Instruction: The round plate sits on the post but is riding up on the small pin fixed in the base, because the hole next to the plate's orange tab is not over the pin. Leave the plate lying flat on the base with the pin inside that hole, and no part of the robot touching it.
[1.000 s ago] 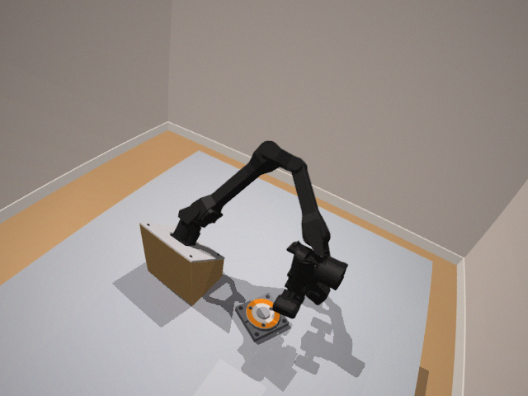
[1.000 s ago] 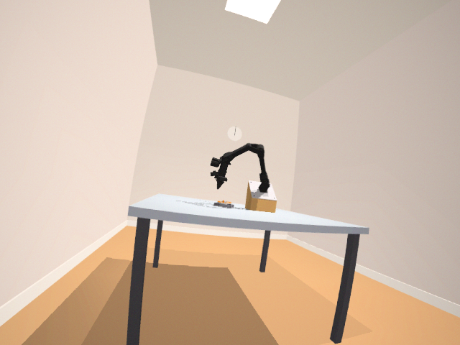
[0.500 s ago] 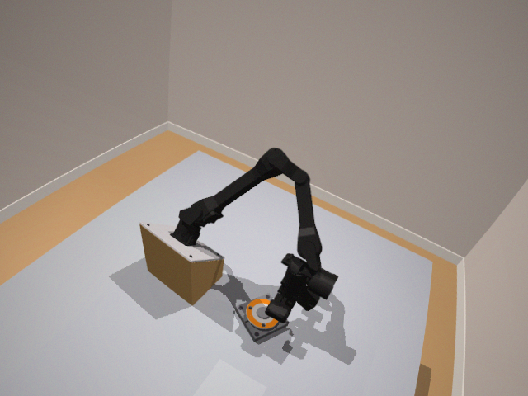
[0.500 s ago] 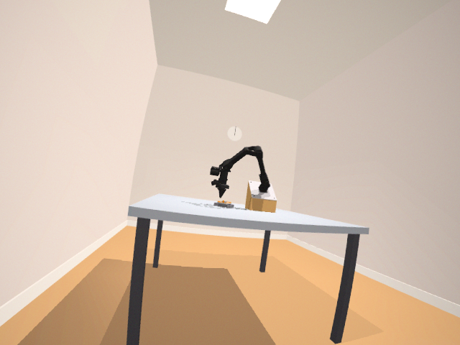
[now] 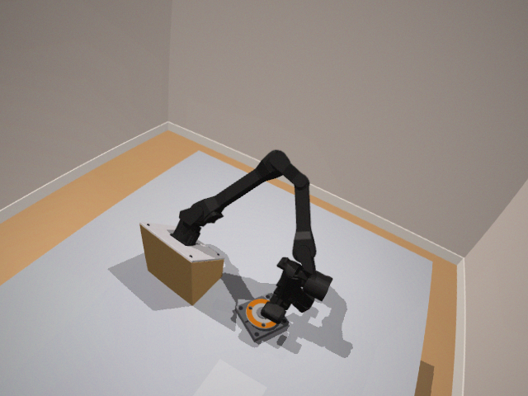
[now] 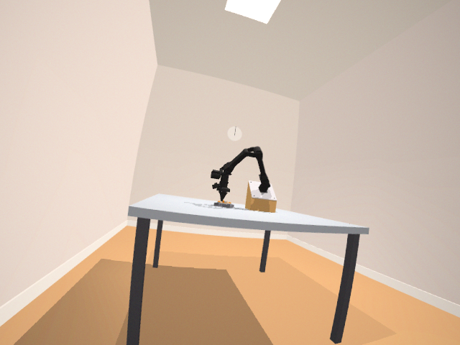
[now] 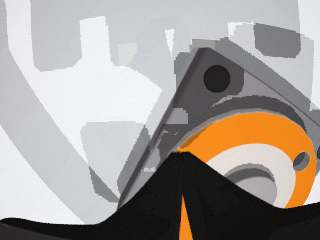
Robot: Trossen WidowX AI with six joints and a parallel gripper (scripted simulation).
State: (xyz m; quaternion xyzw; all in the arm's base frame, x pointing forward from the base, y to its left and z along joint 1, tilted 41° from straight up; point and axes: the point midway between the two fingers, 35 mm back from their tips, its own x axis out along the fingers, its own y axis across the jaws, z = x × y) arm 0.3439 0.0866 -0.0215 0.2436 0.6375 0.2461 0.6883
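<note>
The arm (image 5: 298,205) is raised from its wooden mounting block (image 5: 179,264), bent sharply at the elbow, and the forearm is brought steeply down toward the table top (image 5: 106,332), so that the wrist is pitched nearly straight downward. The gripper (image 5: 272,312) is carried with its jaws pressed together and nothing is pinched between them; in the wrist view the two fingers are seen meeting along a single seam. The round plate (image 5: 256,314), orange with a pale inner ring, is seated on the square grey base (image 5: 256,332) just in front of the block. The closed fingertips are lowered over the plate's right-hand edge as seen from the top view, and part of the orange rim is hidden by them. Whether the tips are touching the plate cannot be told. A small hole (image 7: 302,160) is seen in the plate's orange ring, to the right of the fingers in the wrist view.
</note>
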